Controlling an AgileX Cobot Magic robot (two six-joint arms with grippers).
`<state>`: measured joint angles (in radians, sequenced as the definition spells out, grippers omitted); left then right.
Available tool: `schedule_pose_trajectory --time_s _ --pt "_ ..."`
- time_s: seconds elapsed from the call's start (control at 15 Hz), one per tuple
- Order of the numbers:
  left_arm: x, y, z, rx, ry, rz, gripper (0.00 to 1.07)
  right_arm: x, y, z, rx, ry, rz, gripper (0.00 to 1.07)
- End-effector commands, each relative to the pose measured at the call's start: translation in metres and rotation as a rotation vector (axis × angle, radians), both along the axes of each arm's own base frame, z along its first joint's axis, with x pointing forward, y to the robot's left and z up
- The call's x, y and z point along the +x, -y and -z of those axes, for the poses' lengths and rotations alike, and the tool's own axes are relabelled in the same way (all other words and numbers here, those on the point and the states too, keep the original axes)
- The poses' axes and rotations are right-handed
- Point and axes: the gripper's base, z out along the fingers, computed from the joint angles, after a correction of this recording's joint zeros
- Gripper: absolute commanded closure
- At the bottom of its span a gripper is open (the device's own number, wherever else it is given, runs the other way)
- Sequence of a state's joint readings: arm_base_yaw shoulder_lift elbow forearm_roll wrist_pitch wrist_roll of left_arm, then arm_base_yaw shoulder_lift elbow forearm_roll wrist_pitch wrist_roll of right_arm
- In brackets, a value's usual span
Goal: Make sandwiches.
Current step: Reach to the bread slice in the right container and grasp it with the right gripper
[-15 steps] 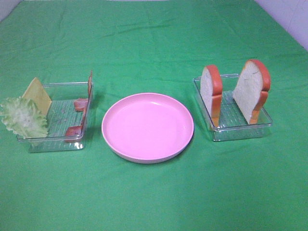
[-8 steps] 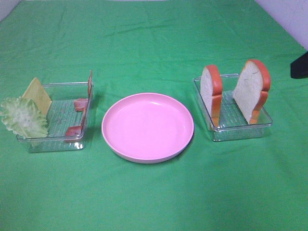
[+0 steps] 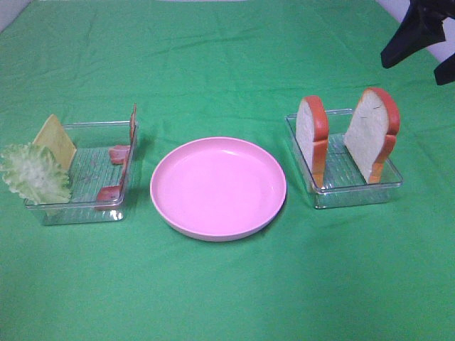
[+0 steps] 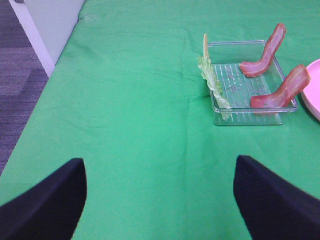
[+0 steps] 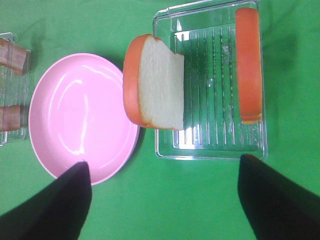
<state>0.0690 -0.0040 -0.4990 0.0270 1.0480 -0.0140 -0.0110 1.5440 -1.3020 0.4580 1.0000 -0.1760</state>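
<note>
Two white bread slices with orange-red crust (image 3: 313, 138) (image 3: 371, 135) stand on edge in the right clear tray (image 3: 355, 195). The left tray (image 3: 85, 211) holds a pale green lettuce leaf (image 3: 32, 174), a yellow cheese slice (image 3: 55, 138) and pink-red bacon strips (image 3: 131, 131). My right gripper (image 5: 165, 200) hangs open above the bread (image 5: 155, 82) and its tray, holding nothing. Its dark arm (image 3: 419, 32) shows at the top right corner. My left gripper (image 4: 160, 200) is open over bare cloth, well short of the lettuce (image 4: 212, 82) and bacon (image 4: 282, 90).
A round pink plate (image 3: 217, 231) sits between the two trays on the green cloth, with nothing on it. The cloth's left edge and grey floor (image 4: 20, 75) show in the left wrist view.
My right arm has come into the high view from the right edge and risen to the top right corner. The food pieces, trays and plate have not moved.
</note>
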Motion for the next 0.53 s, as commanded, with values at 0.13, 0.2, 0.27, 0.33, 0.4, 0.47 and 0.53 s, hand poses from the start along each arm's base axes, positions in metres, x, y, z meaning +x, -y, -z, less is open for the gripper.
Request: schedule_pose_trajectory --time_s 0.13,0.2,0.27,0.33,0.4,0.47,0.53 --pt "-0.003 0.0 0.0 0.003 0.027 0.002 0.3 0.026 -0.001 0.004 0.018 -0.07 0.022 0.31" --pt "-0.003 0.0 0.0 0.003 0.027 0.002 0.3 0.032 -0.003 0.006 0.022 -0.081 0.017 0.31" --pt "-0.003 0.0 0.0 0.003 0.027 0.002 0.3 0.036 -0.009 0.009 0.011 -0.085 -0.006 0.31" --pt "-0.003 0.0 0.0 0.003 0.027 0.002 0.3 0.04 -0.02 0.01 0.003 -0.085 -0.039 0.31" --pt "-0.003 0.0 0.0 0.003 0.027 0.002 0.3 0.044 -0.033 0.013 -0.009 -0.089 -0.08 0.31" --pt "-0.003 0.0 0.0 0.003 0.027 0.002 0.3 0.045 -0.041 0.014 -0.016 -0.099 -0.098 0.31" --pt "-0.003 0.0 0.0 0.003 0.027 0.002 0.3 0.048 -0.054 0.017 -0.041 -0.126 -0.126 0.32"
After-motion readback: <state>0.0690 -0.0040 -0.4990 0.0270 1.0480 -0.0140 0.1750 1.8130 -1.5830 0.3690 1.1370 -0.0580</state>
